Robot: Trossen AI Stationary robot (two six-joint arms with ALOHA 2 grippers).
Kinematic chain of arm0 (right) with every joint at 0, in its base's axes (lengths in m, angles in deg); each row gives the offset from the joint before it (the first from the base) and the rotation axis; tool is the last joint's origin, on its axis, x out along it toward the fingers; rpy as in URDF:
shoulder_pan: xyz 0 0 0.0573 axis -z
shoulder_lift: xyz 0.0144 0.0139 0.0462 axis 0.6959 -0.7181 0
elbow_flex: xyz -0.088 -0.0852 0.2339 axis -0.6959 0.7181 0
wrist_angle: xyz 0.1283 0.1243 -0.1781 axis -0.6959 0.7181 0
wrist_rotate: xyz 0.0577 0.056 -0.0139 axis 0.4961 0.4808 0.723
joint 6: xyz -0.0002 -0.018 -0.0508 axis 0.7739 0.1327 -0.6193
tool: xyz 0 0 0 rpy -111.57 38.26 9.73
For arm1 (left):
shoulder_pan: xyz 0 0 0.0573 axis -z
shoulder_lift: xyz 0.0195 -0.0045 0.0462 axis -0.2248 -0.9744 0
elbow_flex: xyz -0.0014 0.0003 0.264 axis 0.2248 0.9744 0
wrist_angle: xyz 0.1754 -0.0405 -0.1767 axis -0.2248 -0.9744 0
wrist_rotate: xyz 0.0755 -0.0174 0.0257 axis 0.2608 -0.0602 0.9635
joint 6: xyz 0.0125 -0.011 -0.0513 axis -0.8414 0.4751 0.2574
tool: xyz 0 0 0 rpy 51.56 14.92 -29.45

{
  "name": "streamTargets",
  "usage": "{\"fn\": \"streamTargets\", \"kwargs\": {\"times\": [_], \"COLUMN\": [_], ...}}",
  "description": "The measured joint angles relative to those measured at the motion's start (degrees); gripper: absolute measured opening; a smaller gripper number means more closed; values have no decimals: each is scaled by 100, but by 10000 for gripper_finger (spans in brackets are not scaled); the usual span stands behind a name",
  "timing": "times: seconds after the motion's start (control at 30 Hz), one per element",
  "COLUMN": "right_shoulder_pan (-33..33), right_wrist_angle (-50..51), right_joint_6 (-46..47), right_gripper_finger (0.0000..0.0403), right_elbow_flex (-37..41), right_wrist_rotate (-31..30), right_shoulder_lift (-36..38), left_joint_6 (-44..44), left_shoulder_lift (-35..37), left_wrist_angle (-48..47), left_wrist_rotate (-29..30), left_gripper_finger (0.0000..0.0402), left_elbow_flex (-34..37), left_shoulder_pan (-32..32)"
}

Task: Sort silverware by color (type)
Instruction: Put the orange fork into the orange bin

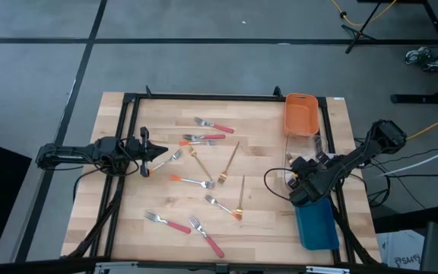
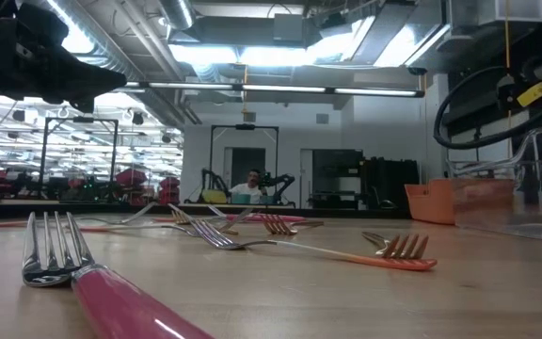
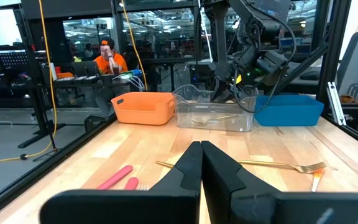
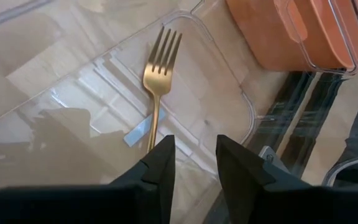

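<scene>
Pink-handled silver fork, thin all-gold fork lying in clear bin

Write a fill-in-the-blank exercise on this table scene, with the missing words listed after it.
1. The gold fork under the right claw lies inside the ____ bin.
2. The right claw's jaws are ____.
3. The left claw is ____ and holds nothing.
4. The clear bin sits between the orange bin and the ____ bin.

Missing words: clear; open; shut; blue
</scene>
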Motion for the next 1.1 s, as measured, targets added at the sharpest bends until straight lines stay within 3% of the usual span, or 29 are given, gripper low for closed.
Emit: {"fn": "streamTargets", "kwargs": {"times": [0.3, 0.57, 0.87, 1.1], "right_shoulder_pan": [0, 0, 0, 0], "right_wrist_angle": [377, 1332, 1481, 1477], "right_joint_6": [4, -164, -1073, -1518], "right_gripper_finger": [108, 108, 108, 108], "right_elbow_flex": [-108, -878, -1675, -2210], "right_wrist_rotate": [247, 235, -171, -667], "right_shoulder_lift": [7, 17, 223, 488], "left_joint_6": [0, 0, 1, 319], "left_shoulder_lift": [0, 0, -17, -316], "left_wrist_angle": [177, 1377, 2519, 2526], "left_wrist_rotate": [2, 2, 3, 191], "left_gripper_finger": [0, 0, 0, 0], "left_elbow_flex": [-1, -1, 0, -336], "left_shoulder_pan": [1, 1, 1, 2]}}
